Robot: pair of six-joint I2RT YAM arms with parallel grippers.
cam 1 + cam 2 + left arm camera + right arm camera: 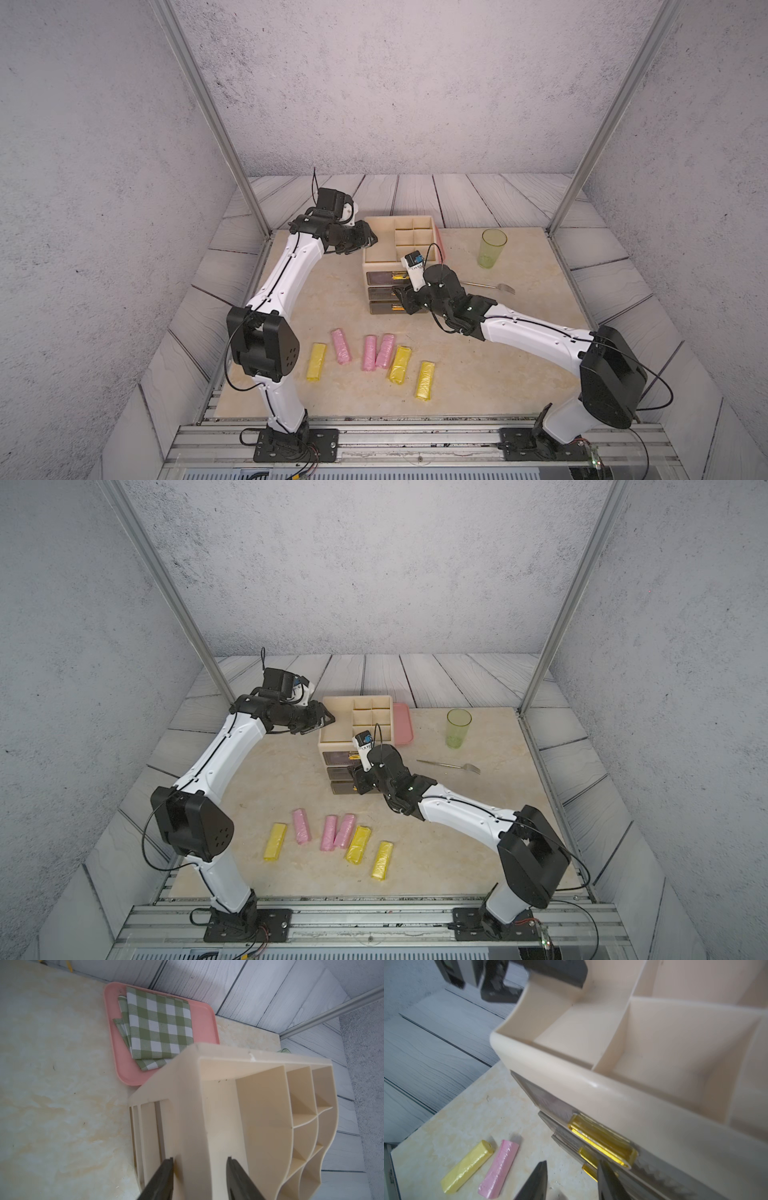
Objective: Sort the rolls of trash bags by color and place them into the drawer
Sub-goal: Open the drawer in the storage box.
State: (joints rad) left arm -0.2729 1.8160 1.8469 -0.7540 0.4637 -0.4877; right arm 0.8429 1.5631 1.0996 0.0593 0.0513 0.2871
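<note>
Several rolls of trash bags lie on the table in front of the organizer: yellow ones (316, 361) (400, 365) (425, 380) and pink ones (341, 352) (369, 353) (385, 350). The cream organizer (376, 257) has three smoky drawer fronts (548, 1099) with yellow handles (602, 1140). My left gripper (200, 1164) is open, and its fingers straddle the organizer's left wall near the top rim. My right gripper (572, 1167) is open just in front of the drawers. One of its fingers (604, 1176) overlaps the lower handles, and nothing is between the jaws.
A green translucent cup (493, 248) stands to the right of the organizer, with a fork (490, 286) lying nearer. Behind the organizer sits a pink tray (116, 1043) holding a folded green checked cloth (160, 1024). Metal frame posts (582, 195) rise at the back corners.
</note>
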